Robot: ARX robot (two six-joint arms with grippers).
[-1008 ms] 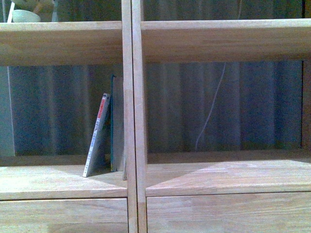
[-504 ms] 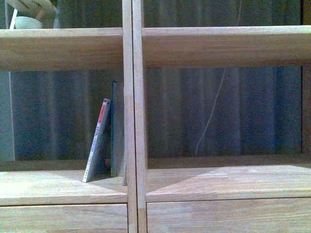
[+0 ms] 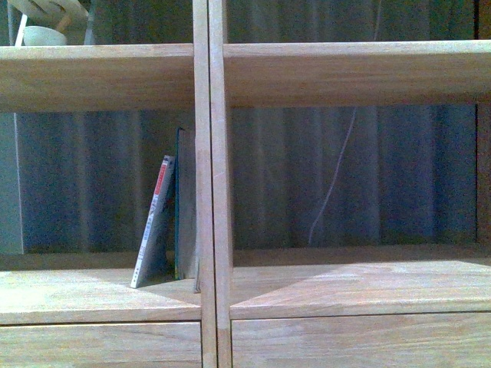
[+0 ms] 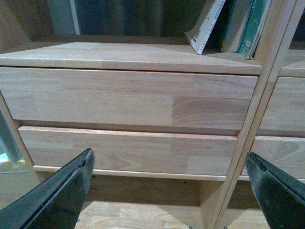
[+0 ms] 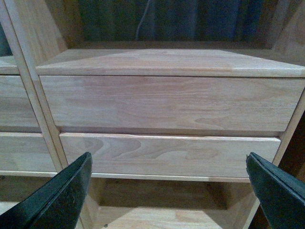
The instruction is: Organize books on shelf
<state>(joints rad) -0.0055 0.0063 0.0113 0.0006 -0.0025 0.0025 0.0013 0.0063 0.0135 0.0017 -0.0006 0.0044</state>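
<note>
The shelf (image 3: 211,192) fills the front view, and three books stand in the left-hand compartment hard by the central upright. The teal book (image 3: 182,203) is upright, against or just beside the upright; the pale paperback (image 3: 154,222) with its red-and-white spine leans on it, foot out to the left, top resting against the teal cover. The right-hand compartment holds no book; only a pale cord (image 3: 331,180) hangs behind the open back. A pale bowl (image 3: 42,34) sits on the board above. Neither arm shows in the front view. From the left wrist camera, the left gripper (image 4: 169,191) is spread wide and holds nothing, hanging low before the left column's drawer fronts (image 4: 128,98), well below the books. The right gripper (image 5: 169,191) is likewise spread and empty, low before the right column's drawers. Judgement: placement looks largely done, with all three books shelved, and the step in hand reads as clearing off or pausing. If tidying is wanted, the next move calls for raising the left arm to the compartment and nudging the paperback's foot inward until it stands straight, gently enough not to tip any thin book
</note>
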